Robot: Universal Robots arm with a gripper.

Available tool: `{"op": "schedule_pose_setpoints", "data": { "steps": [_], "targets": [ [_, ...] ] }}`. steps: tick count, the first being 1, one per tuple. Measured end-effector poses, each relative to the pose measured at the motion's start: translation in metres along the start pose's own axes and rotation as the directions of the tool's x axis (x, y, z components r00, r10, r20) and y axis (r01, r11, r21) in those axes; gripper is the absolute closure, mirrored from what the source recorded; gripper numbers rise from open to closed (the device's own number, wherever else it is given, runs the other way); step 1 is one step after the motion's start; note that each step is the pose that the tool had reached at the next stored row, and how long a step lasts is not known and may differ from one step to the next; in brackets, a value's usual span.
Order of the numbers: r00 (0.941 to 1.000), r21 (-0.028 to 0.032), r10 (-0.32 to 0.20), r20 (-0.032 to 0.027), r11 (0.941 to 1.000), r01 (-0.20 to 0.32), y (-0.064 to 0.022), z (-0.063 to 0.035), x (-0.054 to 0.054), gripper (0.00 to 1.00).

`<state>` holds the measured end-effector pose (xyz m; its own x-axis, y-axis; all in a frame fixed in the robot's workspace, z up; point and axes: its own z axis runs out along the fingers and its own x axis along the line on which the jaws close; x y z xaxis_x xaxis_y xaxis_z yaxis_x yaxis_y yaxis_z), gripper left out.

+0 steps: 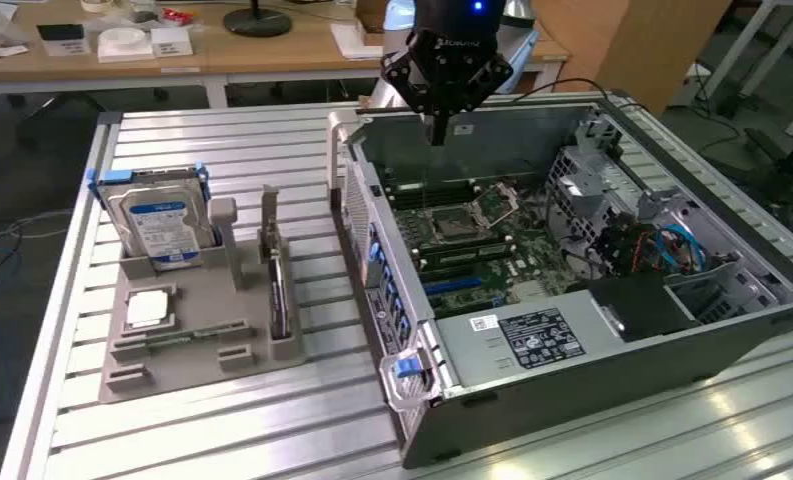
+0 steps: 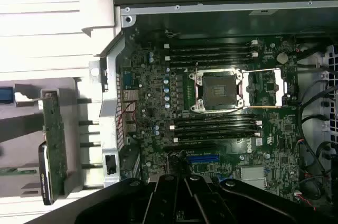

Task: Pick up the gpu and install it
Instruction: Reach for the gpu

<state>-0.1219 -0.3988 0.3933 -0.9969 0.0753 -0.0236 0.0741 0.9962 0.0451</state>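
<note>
The gpu (image 1: pixel 279 292) stands on its long edge in a slot of the grey holder (image 1: pixel 183 350), its silver bracket (image 1: pixel 271 215) pointing up. In the wrist view the gpu (image 2: pixel 53 147) appears edge-on beside the case wall. My gripper (image 1: pixel 439 130) hangs above the far end of the open computer case (image 1: pixel 596 340), well apart from the gpu, fingers shut together and holding nothing. Under my gripper (image 2: pixel 185 188) lies the motherboard (image 2: pixel 153 92) with its blue expansion slot (image 2: pixel 203 158) and bare processor socket (image 2: pixel 219 89).
The holder also carries a hard drive with a blue-white label (image 1: pixel 163 225), a processor chip (image 1: pixel 147 308) and a green memory stick (image 1: pixel 189 335). Cables and drive cages (image 1: pixel 650 245) crowd the case at the exterior view's right. A wooden desk (image 1: pixel 236 50) stands behind.
</note>
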Motion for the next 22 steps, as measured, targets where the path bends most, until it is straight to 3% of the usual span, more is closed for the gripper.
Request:
{"op": "schedule_pose_setpoints", "data": {
  "steps": [6,22],
  "targets": [
    [1.0,-0.0001,0.0,0.0005,1.0,0.0,0.0,0.0,0.001,0.89],
    [1.0,-0.0001,0.0,0.0014,1.0,0.0,-0.0014,-0.0005,0.019,0.89]
  ]
}}
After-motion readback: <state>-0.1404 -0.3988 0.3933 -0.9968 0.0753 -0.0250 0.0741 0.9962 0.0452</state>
